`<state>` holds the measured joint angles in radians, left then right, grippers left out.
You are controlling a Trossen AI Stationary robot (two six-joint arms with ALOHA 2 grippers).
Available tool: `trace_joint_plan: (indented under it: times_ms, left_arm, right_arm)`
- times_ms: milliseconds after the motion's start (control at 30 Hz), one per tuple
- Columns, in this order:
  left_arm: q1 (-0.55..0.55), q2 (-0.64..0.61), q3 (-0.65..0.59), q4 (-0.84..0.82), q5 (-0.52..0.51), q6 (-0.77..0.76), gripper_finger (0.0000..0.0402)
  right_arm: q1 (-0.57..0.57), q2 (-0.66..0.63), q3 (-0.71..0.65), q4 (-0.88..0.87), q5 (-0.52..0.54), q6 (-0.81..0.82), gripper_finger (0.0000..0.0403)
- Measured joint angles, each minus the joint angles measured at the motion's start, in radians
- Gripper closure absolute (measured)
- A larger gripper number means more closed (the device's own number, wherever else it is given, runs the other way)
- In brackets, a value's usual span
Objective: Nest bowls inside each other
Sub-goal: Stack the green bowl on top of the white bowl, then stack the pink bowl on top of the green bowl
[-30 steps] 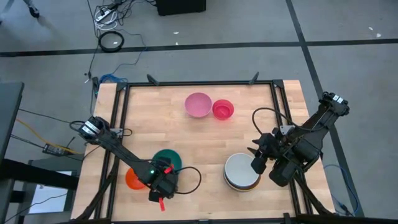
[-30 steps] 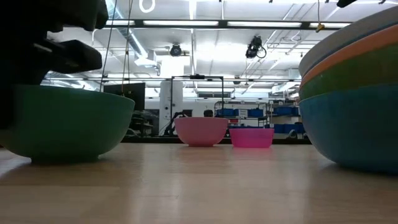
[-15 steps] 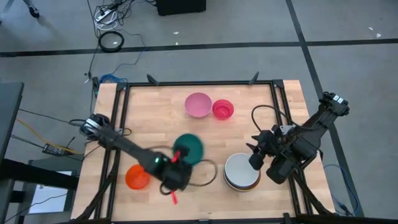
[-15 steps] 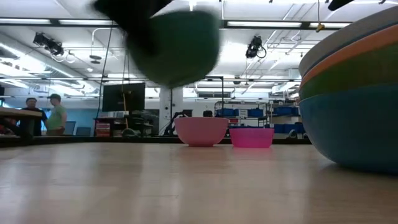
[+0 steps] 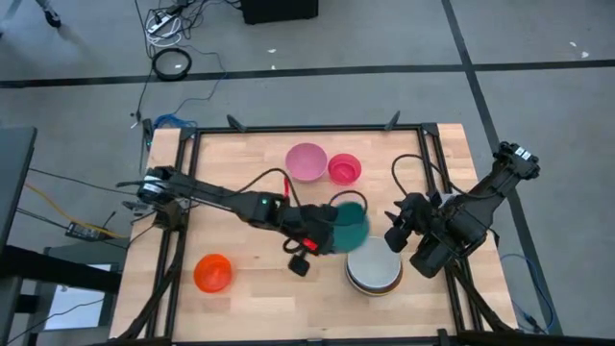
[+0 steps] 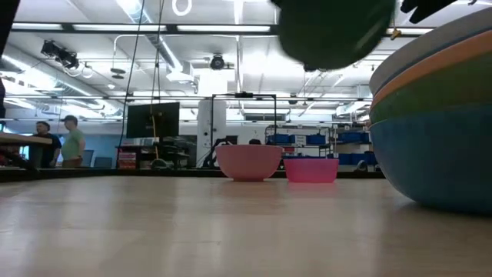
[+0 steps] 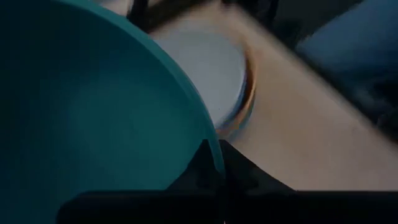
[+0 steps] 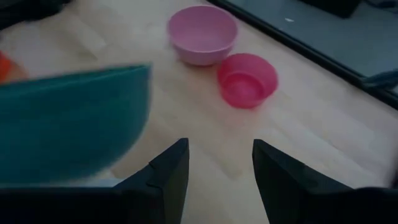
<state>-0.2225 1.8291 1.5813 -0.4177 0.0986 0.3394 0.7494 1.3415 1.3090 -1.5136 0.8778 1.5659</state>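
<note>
We have the teal bowl [image 5: 351, 223] off the bench [image 5: 240, 173] and in the air, pinched at its rim by the left tool [image 5: 315, 231], whose fingers are pressed together on the thin wall. It hangs just beside the stack of nested bowls [image 5: 375, 266], near the stack's upper edge in the high view, with the white bowl [image 7: 208, 68] showing on top of that stack.

We judge the teal bowl to be light, stiff plastic with a smooth, rather slippery wall, so a pinch across the rim is the sensible hold: one finger inside, one outside. Held by one edge like this it will want to tip, and in the right wrist view it does look tilted, so we expect it to need levelling before it can drop squarely into the white bowl. It is unlikely to break, but it could slide out of a light pinch or skid off the stack's rim.

The right tool [image 8: 214, 165] waits on the stack's far side with its fingers spread and nothing between them.

Farther out, the pink bowl [image 5: 306, 160] and the magenta-red bowl [image 5: 344, 169] sit side by side near the bench's far edge, and the orange-red bowl [image 5: 212, 273] stands alone near the left front corner.
</note>
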Motion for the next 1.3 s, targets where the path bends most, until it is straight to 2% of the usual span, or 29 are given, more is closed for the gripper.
trace_joint_plan:
  times_ms: [200,500,700,1000,1300]
  left_arm:
    - [-0.001,0.048,0.001,0.134,0.112,0.023,0.0398]
    - [-0.002,0.140,-0.001,0.265,0.228,-0.041,0.0398]
    - [0.006,0.166,0.000,0.322,0.247,-0.114,0.0396]
    - [0.006,0.165,0.001,0.340,0.215,-0.169,0.0342]
    - [0.005,0.165,0.001,0.365,0.253,-0.222,0.0335]
  right_arm:
    - [0.000,0.000,0.000,-0.054,0.008,0.057,0.0238]
    - [0.000,0.000,0.000,-0.056,0.014,0.057,0.0238]
    - [0.003,0.000,0.000,-0.056,0.014,0.050,0.0238]
    - [0.003,0.000,0.000,-0.055,0.009,0.037,0.0238]
    - [0.003,0.000,0.000,-0.056,0.000,0.035,0.0238]
